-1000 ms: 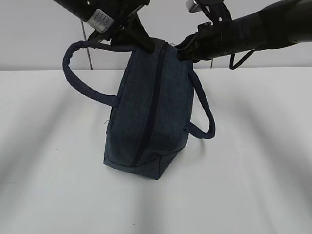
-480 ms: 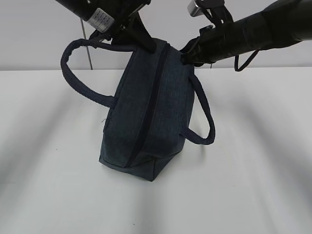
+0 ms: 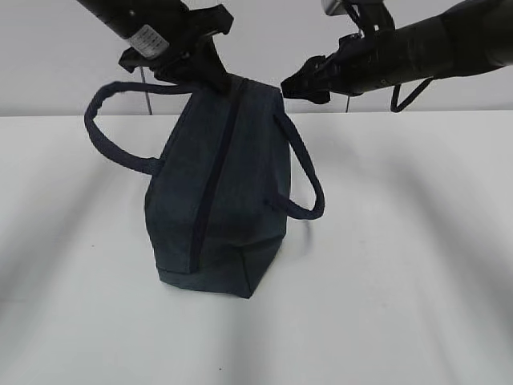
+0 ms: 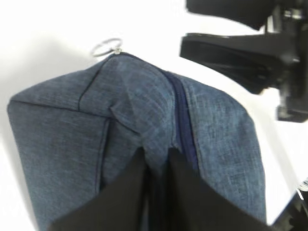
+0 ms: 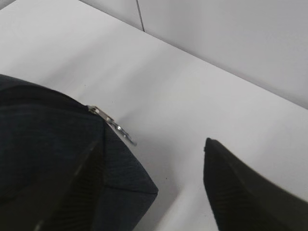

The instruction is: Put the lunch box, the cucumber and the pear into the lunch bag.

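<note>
The dark navy lunch bag (image 3: 216, 184) stands on the white table with its top zipper closed. The zipper's ring pull (image 4: 107, 47) lies at the far end, also seen as the ring pull (image 5: 115, 126). My left gripper (image 3: 218, 78) pinches a fold of the bag's top fabric at that far end, its fingers (image 4: 130, 192) close together on the cloth. My right gripper (image 5: 153, 142) is open beside the bag's far right corner, holding nothing. The lunch box, the cucumber and the pear are out of view.
The bag's two loop handles hang outward, the left handle (image 3: 112, 128) and the right handle (image 3: 300, 180). White table (image 3: 401, 281) surrounds the bag, and a grey wall (image 3: 264, 40) rises behind it.
The right gripper opened, let go of the bag's top and stayed nearly in place. The bag shifted left with the left gripper, which has moved left and slightly down.
</note>
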